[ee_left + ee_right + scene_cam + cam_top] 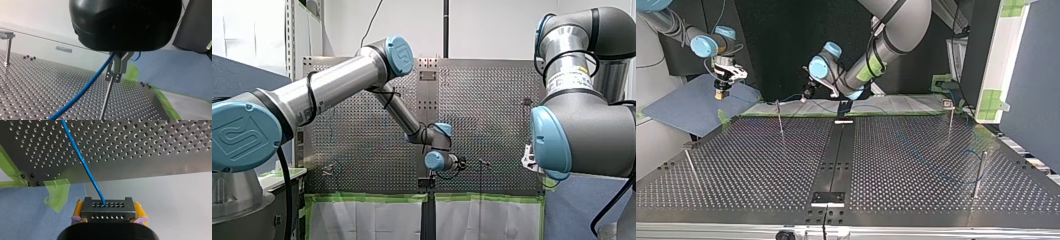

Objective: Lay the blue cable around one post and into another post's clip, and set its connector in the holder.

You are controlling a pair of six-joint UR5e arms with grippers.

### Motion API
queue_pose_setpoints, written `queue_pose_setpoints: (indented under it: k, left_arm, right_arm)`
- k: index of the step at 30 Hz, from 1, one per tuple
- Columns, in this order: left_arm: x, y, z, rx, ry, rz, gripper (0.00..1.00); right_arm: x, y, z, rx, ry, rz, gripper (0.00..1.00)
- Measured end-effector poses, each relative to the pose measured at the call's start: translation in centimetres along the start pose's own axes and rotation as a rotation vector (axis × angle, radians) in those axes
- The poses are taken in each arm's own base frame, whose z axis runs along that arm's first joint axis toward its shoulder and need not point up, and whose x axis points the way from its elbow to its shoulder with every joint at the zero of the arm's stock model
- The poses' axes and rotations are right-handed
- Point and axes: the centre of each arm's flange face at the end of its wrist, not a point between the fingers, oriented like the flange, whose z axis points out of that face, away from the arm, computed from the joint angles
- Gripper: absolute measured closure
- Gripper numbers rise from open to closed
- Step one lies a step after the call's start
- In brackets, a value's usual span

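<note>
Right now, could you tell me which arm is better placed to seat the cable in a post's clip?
My left, probably: the left gripper holds the cable right at the clip on a post. The right gripper holds the connector beyond the table edge, away from the posts.

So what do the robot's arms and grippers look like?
My left arm and my right arm are silver-grey tubes with light blue joint caps, black bands and black cables; the left's caps carry a raised logo. My left gripper is black with metal fingers; my right gripper has yellow pads.
</note>
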Motion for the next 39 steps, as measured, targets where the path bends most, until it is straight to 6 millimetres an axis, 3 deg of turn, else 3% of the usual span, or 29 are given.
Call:
queue_pose_setpoints:
  k: [18, 30, 39]
  left_arm:
    - [0.2, -1.3, -1.0, 0.019, 0.057, 0.089, 0.98]
    - [-2.0, -1.9, -1.1, 0.065, 0.04, 0.081, 0.98]
    - [-2.2, -1.1, -0.8, 0.06, 0.036, 0.063, 0.98]
  right_arm:
    - [-0.3, 0.6, -0.8, -0.025, -0.012, -0.028, 1.0]
    - [3.6, 0.6, -0.4, -0.02, 0.06, 0.01, 1.0]
    - [4.2, 1.3, -0.2, -0.023, 0.084, 0.044, 1.0]
